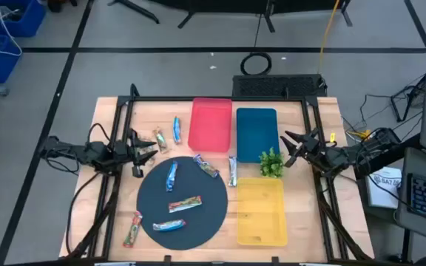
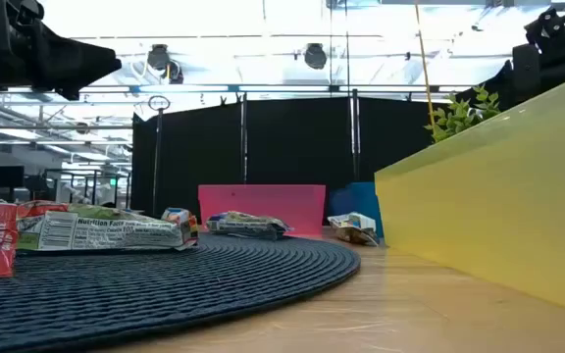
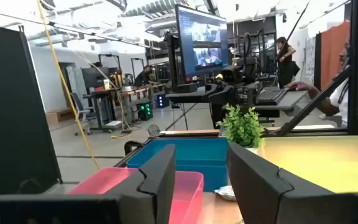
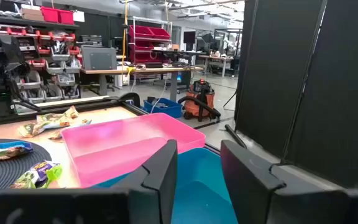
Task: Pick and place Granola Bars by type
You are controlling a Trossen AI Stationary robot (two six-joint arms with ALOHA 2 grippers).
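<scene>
Both grippers empty with fingers apart: left gripper at the tabletop's left edge, right gripper at its right edge; bars untouched

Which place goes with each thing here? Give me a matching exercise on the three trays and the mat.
Things:
1. red tray
2. blue tray
3. yellow tray
4. dark mat

Places:
A. front right, nearest the camera side
B. far edge, left of the other far tray
C. front left, with bars lying on it
D. far edge, with the plant at its near right corner

Pairs: 1-B, 2-D, 3-A, 4-C
</scene>
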